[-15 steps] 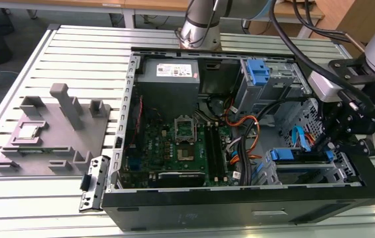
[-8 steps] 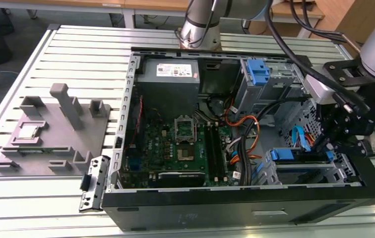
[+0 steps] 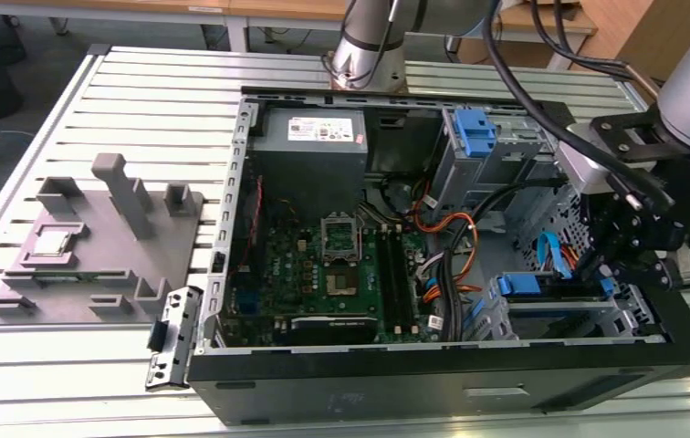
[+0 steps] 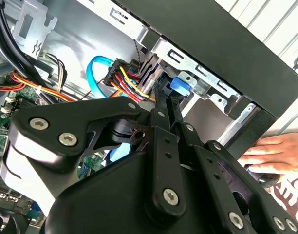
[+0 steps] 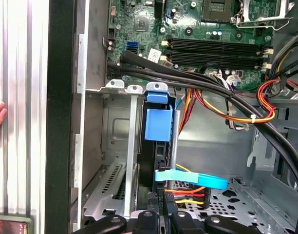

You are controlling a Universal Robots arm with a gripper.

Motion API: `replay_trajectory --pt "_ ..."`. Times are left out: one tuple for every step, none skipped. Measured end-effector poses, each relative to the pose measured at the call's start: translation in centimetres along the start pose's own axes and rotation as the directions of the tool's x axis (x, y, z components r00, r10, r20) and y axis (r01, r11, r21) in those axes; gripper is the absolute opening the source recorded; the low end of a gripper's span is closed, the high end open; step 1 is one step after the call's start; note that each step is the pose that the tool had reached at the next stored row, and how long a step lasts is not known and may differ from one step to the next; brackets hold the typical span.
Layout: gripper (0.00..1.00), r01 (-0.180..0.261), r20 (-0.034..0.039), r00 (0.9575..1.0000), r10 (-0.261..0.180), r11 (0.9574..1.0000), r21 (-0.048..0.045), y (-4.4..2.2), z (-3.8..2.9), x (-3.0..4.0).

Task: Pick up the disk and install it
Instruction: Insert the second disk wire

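1. Disk (image 5: 158,127): in the first wrist view I see it standing on edge in the drive bay at the computer case (image 3: 443,383) corner, its blue bracket facing my camera.
2. My gripper (image 4: 161,97) sits right at the disk's rear end, the black fingers (image 4: 163,122) drawn narrow on that edge beside the blue latch tab; I cannot tell whether they actually pinch it.
3. From the exterior view the gripper hangs inside the case at that view's right, over the bay.
4. A blue data cable (image 5: 190,179) and coloured power wires (image 4: 127,80) lie just beside the fingers.
5. A person's hand (image 4: 275,153) is over the table beside the case.
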State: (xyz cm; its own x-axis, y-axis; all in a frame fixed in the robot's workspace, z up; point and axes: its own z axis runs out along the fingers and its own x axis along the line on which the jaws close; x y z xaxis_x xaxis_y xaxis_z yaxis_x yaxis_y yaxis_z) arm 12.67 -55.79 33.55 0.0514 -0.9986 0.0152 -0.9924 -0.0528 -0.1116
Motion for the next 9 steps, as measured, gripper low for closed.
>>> replay_trajectory --pt "0.16 -0.004 -0.0004 1.0 0.004 1.0 0.0 0.0 0.0 0.0" --pt "0.16 -0.009 -0.0008 1.0 0.009 1.0 -0.0001 0.0 0.01 0.0" --pt "0.16 -0.013 -0.0013 0.9999 0.013 0.9999 -0.0002 0.0 0.01 -0.01" --pt "0.16 -0.016 -0.0018 0.9999 0.016 0.9999 -0.0002 0.0 0.0 -0.02" --pt "0.16 -0.018 -0.0021 0.9998 0.018 0.9998 -0.0003 0.0 0.01 -0.03" --pt "0.16 -0.02 -0.0023 0.9998 0.02 0.9998 -0.0003 0.01 0.01 -0.05" --pt "0.16 -0.022 -0.0026 0.9998 0.022 0.9998 -0.0003 0.01 0.01 -0.09" --pt "0.16 -0.024 -0.0028 0.9997 0.024 0.9997 -0.0004 0.01 0.02 -0.09" --pt "0.16 -0.025 -0.003 0.9997 0.025 0.9997 -0.0004 0.01 0.03 -0.09"
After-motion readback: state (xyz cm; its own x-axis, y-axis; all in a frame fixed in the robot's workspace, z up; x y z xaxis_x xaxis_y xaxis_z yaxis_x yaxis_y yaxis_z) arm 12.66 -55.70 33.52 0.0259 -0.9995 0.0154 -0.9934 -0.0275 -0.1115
